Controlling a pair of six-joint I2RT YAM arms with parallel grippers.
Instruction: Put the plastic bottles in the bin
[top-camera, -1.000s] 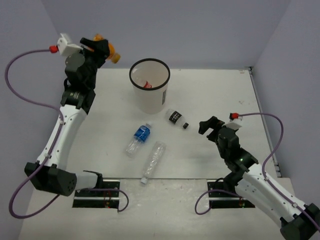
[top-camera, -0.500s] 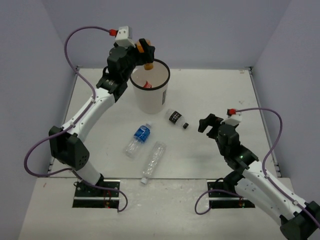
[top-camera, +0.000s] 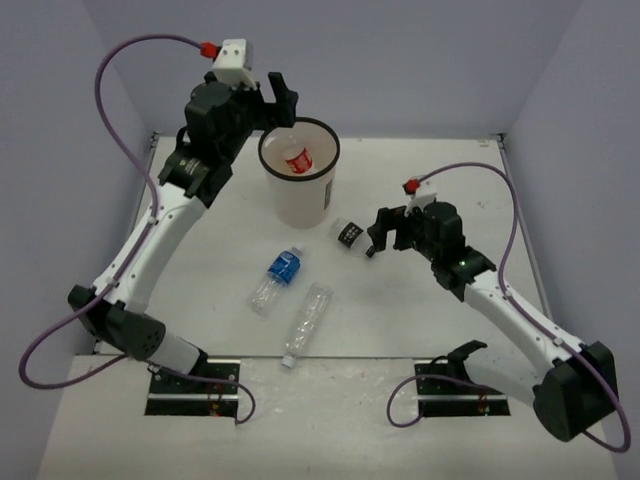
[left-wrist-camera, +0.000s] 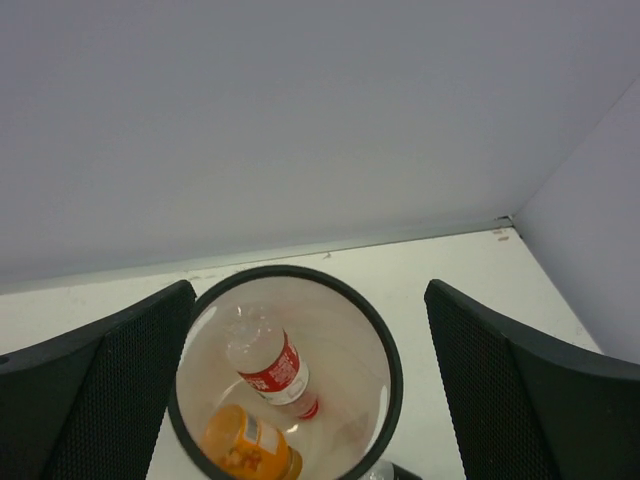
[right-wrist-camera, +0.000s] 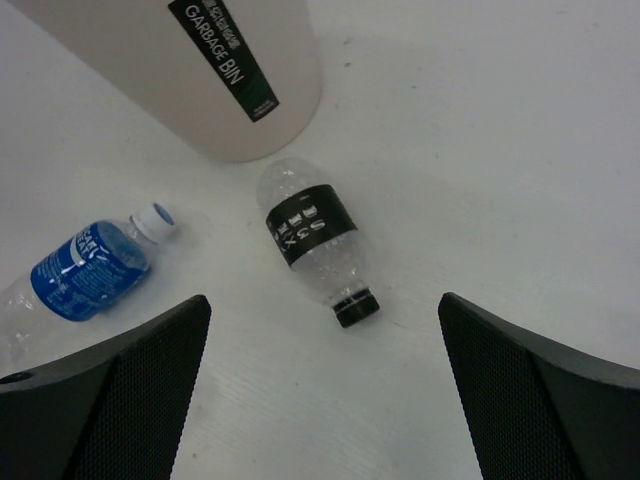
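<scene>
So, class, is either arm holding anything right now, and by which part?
Nothing is held: the left gripper is open over the bin, the right gripper open above the black-labelled bottle.

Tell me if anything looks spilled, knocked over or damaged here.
Nothing stands out. The bin stands upright, and the black-labelled bottle, blue-labelled bottle and unlabelled bottle simply lie on their sides on the table, with no spill visible.

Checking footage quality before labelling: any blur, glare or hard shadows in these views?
Top external: sharp, evenly lit, shadows faint around the bin. Left wrist: red-labelled bottle and orange bottle inside it show clearly, no glare. Right wrist: black-labelled bottle crisp, soft shadow only.
</scene>
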